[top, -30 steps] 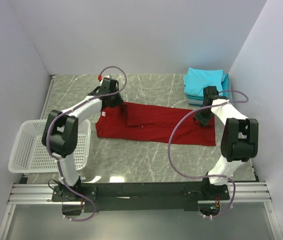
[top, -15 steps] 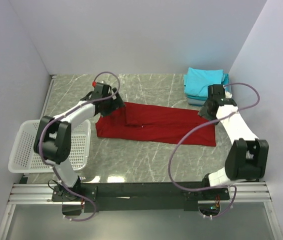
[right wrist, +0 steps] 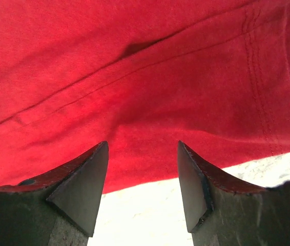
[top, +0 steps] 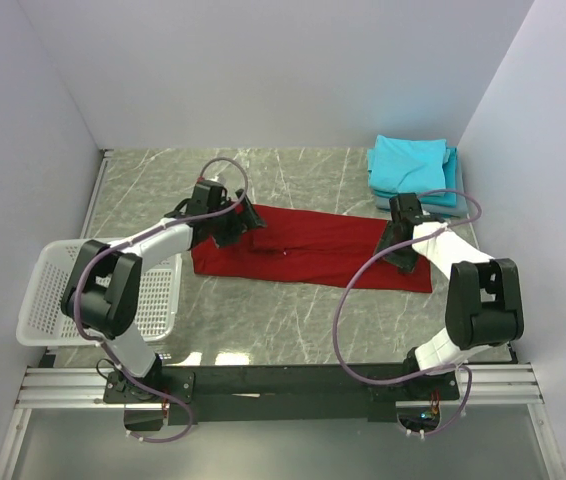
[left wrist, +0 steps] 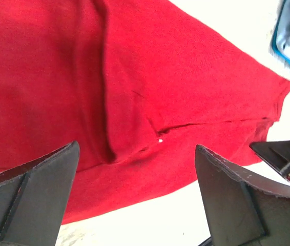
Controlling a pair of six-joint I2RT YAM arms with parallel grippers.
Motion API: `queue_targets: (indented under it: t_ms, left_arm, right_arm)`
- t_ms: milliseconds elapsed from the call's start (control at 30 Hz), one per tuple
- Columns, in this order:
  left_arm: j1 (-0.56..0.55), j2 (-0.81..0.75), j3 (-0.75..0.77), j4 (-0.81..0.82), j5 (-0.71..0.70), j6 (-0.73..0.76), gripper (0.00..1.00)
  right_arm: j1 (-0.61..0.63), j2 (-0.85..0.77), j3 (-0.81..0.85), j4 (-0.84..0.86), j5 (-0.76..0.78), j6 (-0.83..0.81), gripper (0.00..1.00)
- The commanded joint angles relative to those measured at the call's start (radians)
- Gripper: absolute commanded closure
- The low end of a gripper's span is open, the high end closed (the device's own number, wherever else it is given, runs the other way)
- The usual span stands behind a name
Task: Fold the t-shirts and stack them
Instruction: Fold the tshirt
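The spread t-shirt [top: 313, 245] is plain deep red with one tiny white speck, and the folded t-shirts [top: 408, 160] are turquoise over a paler grey-blue layer. The worktop [top: 293, 310] is grey-green marble veined in white, the lattice basket [top: 53, 300] plain white, and the arms [top: 163, 238] white with black joints.

Left pincer [left wrist: 136, 151] and right pincer [right wrist: 142, 147] both spread apart

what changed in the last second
The left gripper moved back over the left part of the deep red cloth t-shirt; the right gripper came back over its right end. Both are open, holding nothing. The shirt, the folded turquoise stack and the white lattice basket stayed put.
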Motion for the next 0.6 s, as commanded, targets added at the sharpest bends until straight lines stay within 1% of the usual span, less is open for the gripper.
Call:
queue_targets:
  t_ms: [0, 100, 133, 267, 300, 333, 367, 400, 467, 500, 567]
  left_arm:
    - [-0.044, 0.035, 0.055, 0.045, 0.027, -0.004, 0.01]
    - [-0.059, 0.063, 0.070, 0.033, 0.015, -0.001, 0.01]
    - [-0.061, 0.069, 0.087, 0.001, 0.009, 0.006, 0.01]
    - [-0.075, 0.074, 0.096, -0.064, -0.058, 0.005, 0.01]
    - [-0.078, 0.075, 0.101, -0.076, -0.107, 0.006, 0.00]
    - [-0.079, 0.080, 0.114, -0.095, -0.117, 0.011, 0.01]
    - [-0.081, 0.097, 0.122, -0.102, -0.126, 0.013, 0.03]
    - [-0.082, 0.106, 0.130, -0.107, -0.123, 0.014, 0.09]
    - [-0.087, 0.127, 0.142, -0.099, -0.108, 0.016, 0.16]
    - [-0.090, 0.135, 0.147, -0.101, -0.108, 0.017, 0.22]
    - [-0.098, 0.160, 0.162, -0.119, -0.114, 0.020, 0.27]
  right_arm:
    - [-0.016, 0.015, -0.022, 0.062, 0.027, 0.022, 0.37]
    - [-0.034, 0.034, -0.031, 0.071, 0.035, 0.038, 0.37]
    - [-0.040, 0.037, -0.033, 0.074, 0.030, 0.039, 0.37]
    - [-0.060, 0.041, -0.045, 0.085, 0.021, 0.033, 0.37]
    - [-0.062, 0.040, -0.050, 0.089, 0.023, 0.033, 0.37]
    - [-0.063, 0.040, -0.051, 0.092, 0.015, 0.033, 0.37]
    - [-0.065, 0.041, -0.054, 0.094, 0.009, 0.032, 0.37]
    - [-0.066, 0.040, -0.056, 0.099, 0.004, 0.032, 0.37]
    - [-0.068, 0.040, -0.057, 0.100, 0.000, 0.030, 0.37]
    - [-0.070, 0.041, -0.057, 0.102, 0.001, 0.029, 0.37]
    - [-0.073, 0.046, -0.054, 0.096, 0.001, 0.026, 0.37]
